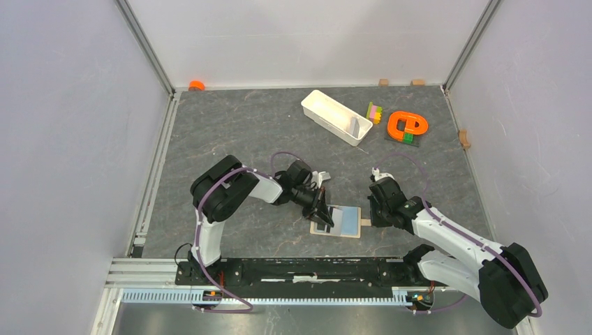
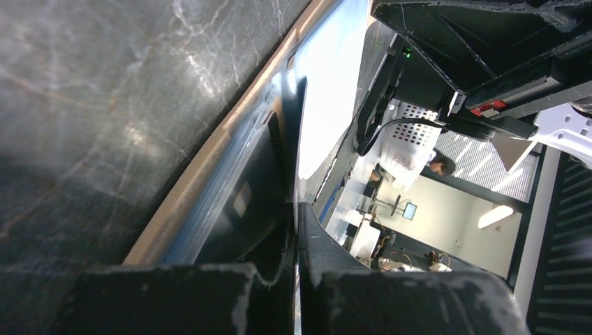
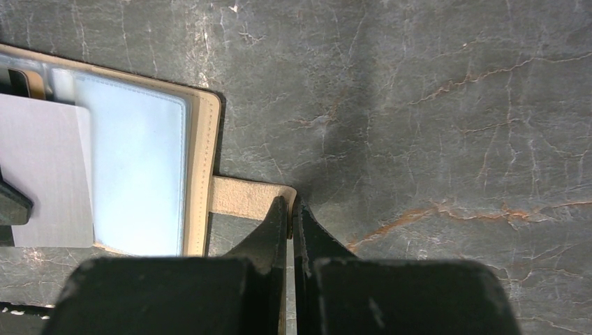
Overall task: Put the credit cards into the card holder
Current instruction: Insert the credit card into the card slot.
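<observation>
**Thin hold on the tab, thin card at the pocket lip**

The card holder (image 1: 347,220) lies open and flat on the table (image 1: 244,125), between the two pincers. The left pincer (image 1: 322,211) is pressed together and angled down onto the half nearest it. Whether a card edge is nipped between its tips cannot be told. Just beside those tips a black card (image 2: 244,202) seems tucked against the lining. A pale blue-grey card (image 3: 42,167) lies across the holder, one edge meeting the left pincer's tip. The right pincer (image 3: 290,209) is also pressed together and pinches the snap tab. Its tips sit at the outer end of the tab (image 3: 244,197), holding it between them.

That tab gives little purchase. A firm push from the left pincer could pull it out from between the right tips, and the whole holder would slide toward the right pincer. The pale card is thin and the lining looks glossy, so it may ride over the pocket lip rather than enter. The left pincer's steep angle could also lever the holder's near edge up.

Bare table lies beyond the right pincer's tips on every side away from the holder. The white tray (image 1: 335,117) sits far ahead of both pincers, well apart. The tight spot is between the pincers, where only the holder separates them.
</observation>
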Available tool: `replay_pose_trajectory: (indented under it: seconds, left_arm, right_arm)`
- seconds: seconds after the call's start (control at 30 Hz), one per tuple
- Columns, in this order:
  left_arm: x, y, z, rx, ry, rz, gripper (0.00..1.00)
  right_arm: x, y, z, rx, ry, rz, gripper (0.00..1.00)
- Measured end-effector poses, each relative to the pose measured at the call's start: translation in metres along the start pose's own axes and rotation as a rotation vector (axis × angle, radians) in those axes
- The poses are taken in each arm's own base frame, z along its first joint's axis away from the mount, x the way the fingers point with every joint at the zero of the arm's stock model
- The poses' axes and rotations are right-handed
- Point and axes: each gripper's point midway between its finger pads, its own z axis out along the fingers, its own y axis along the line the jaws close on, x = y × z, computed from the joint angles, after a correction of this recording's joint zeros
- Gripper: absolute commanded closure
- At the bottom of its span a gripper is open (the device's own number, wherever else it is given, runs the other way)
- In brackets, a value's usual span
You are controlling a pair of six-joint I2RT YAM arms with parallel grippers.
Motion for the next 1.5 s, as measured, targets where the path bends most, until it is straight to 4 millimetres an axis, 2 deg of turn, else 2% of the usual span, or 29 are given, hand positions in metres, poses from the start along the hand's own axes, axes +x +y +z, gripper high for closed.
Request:
replay_pose_trajectory:
  seconds: [0.43, 1.5]
  left_arm:
    - [-0.017, 0.003, -0.010, -0.004, -0.044, -0.017, 0.98]
    - [-0.009, 0.004, -0.005, 0.003, -0.035, -0.014, 0.98]
  right_arm:
    - [0.000, 0.000, 0.000, 0.000, 0.001, 0.000, 1.00]
    - [0.000, 0.000, 0.000, -0.001, 0.000, -0.002, 1.00]
